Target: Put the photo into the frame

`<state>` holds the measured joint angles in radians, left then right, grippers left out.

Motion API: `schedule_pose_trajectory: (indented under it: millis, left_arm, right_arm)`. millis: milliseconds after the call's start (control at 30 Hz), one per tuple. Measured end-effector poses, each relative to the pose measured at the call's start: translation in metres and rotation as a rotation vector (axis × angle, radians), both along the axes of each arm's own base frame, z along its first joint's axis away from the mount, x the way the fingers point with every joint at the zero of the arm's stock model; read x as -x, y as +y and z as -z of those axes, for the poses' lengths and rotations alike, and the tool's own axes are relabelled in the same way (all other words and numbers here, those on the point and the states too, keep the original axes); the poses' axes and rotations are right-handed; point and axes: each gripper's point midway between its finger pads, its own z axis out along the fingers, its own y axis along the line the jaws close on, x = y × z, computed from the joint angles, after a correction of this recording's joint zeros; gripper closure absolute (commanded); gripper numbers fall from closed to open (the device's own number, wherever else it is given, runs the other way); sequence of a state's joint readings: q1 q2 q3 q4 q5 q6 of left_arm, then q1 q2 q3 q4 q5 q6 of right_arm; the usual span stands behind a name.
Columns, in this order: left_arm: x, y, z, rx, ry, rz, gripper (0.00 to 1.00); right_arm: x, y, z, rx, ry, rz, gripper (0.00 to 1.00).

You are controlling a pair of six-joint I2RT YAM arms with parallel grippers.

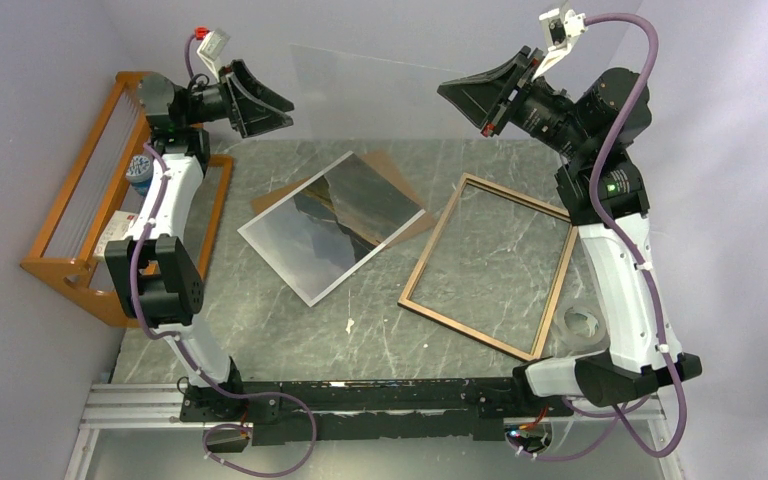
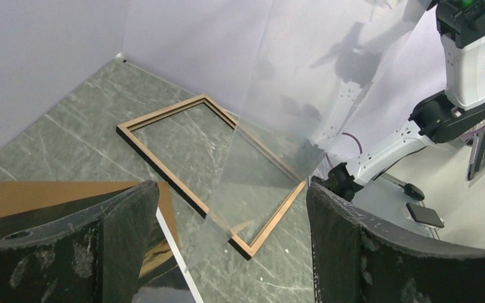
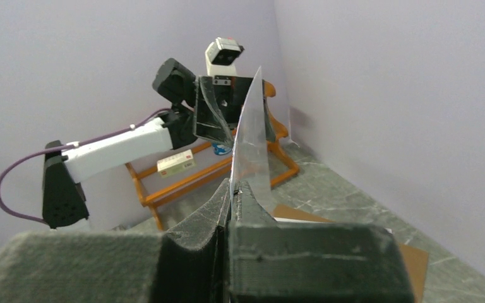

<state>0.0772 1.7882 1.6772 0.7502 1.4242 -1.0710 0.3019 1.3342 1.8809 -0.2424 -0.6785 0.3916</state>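
The photo (image 1: pixel 332 225) lies face up at mid-table, on the flat brown backing board (image 1: pixel 392 172). The frame (image 1: pixel 467 329) lies to its right, brown back up, with nothing inside it. My right gripper (image 1: pixel 465 105) is shut on the edge of the clear pane (image 1: pixel 380 95) and holds it upright, high above the table's back. The wrist view shows its jaws (image 3: pixel 232 189) pressed on the pane (image 3: pixel 252 145). My left gripper (image 1: pixel 288 110) is open at the pane's left edge. In its wrist view (image 2: pixel 232 196) the pane's lower corner (image 2: pixel 278 95) hangs between its spread fingers, above the frame (image 2: pixel 164 172).
An orange wooden rack (image 1: pixel 75 265) stands at the far left with a blue-and-white can (image 1: pixel 140 172) and a small box on it. A clear tape roll (image 1: pixel 585 322) lies by the right arm. Purple walls close the back and both sides.
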Motion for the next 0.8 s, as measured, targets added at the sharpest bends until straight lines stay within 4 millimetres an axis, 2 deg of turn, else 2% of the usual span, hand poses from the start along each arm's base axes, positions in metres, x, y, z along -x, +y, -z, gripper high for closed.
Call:
schedule_pose_trajectory:
  millis: [267, 400, 500, 667, 800]
  left_arm:
    - [0.010, -0.020, 0.000, 0.014, 0.017, 0.043, 0.10]
    - [0.010, -0.031, 0.004, 0.025, 0.051, 0.039, 0.12]
    - [0.004, -0.032, 0.005, 0.033, 0.068, 0.009, 0.15]
    - [-0.001, -0.036, 0.011, 0.030, 0.091, -0.009, 0.22]
    - [0.011, -0.042, 0.011, 0.033, 0.088, 0.032, 0.36]
  right_arm:
    - [0.006, 0.003, -0.011, -0.037, -0.014, -0.041, 1.00]
    - [0.009, 0.004, -0.016, -0.051, -0.022, -0.051, 1.00]
    - [0.010, 0.004, -0.019, -0.063, -0.024, -0.058, 1.00]
    - [0.012, 0.004, -0.025, -0.086, -0.030, -0.064, 1.00]
    - [0.009, 0.002, -0.028, -0.104, -0.027, -0.041, 1.00]
